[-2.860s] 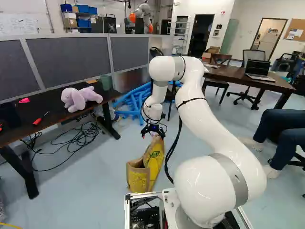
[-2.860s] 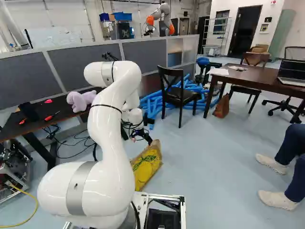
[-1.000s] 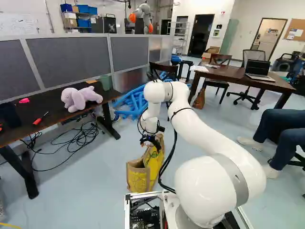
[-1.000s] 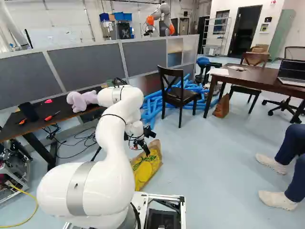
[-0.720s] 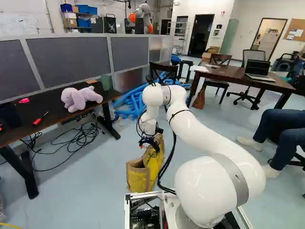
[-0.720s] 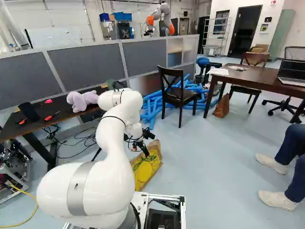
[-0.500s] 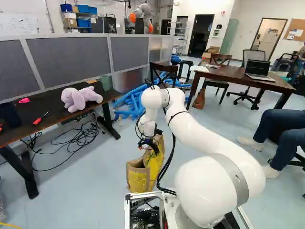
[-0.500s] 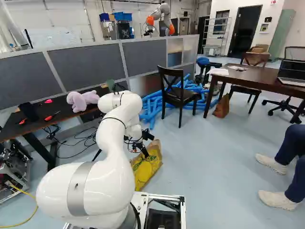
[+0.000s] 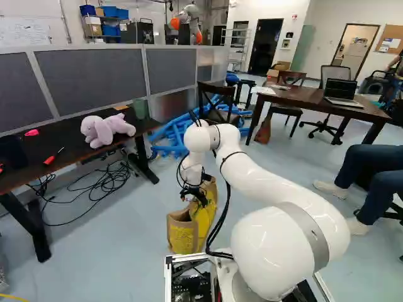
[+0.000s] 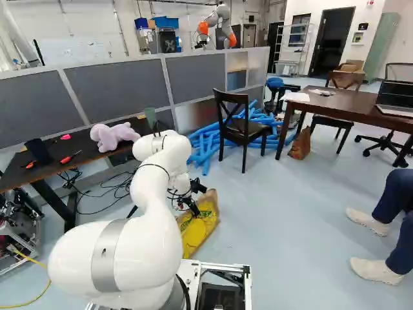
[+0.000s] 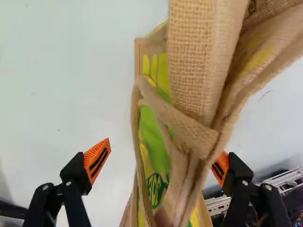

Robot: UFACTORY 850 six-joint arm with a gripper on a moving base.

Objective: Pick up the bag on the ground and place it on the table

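The tool [image 9: 194, 197] is hanging wide, its orange pads [image 11: 97, 161] sitting on either side of the bag [image 11: 194, 61]. The bag is resting on the floor [image 11: 57, 71] below the tool, its folds hiding part of one pad and standing apart from the other. A plush toy [image 9: 106, 130] is lying on the counter [image 9: 75, 148] to the tool's left.

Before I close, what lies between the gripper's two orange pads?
The wrist view shows the bag there, with bare floor between it and one pad.
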